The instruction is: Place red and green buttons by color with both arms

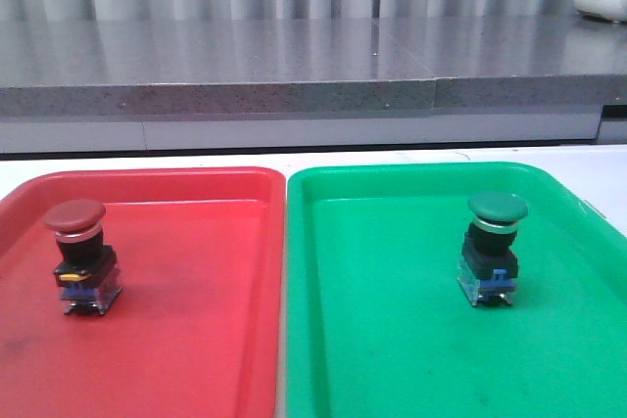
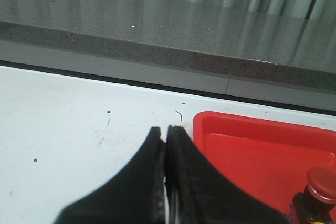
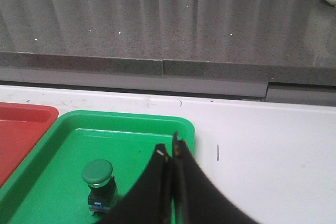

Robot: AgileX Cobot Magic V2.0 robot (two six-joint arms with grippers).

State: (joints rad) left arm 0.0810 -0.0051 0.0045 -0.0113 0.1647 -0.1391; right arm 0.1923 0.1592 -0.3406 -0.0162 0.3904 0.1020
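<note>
Grippers, L [image 2: 166, 135] and R [image 3: 171, 150], closed, empty; visible in wrist views only. Red button [image 1: 82, 255] on red tray [image 1: 196, 340], green button [image 1: 493, 247] on green tray [image 1: 392, 340]: both upright, caps up.

Red button [image 1: 80, 255] upright, red tray [image 1: 196, 340]; green button [image 1: 493, 247] upright, green tray [image 1: 392, 340].

Left hand [image 2: 166, 135] fingers pressed together, right hand [image 3: 172, 149] likewise, both empty

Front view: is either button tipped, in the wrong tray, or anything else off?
Nothing stands out. The red button stands upright in the red tray, the green button upright in the green tray. Both tools, left and right, are shut and hold nothing.
</note>
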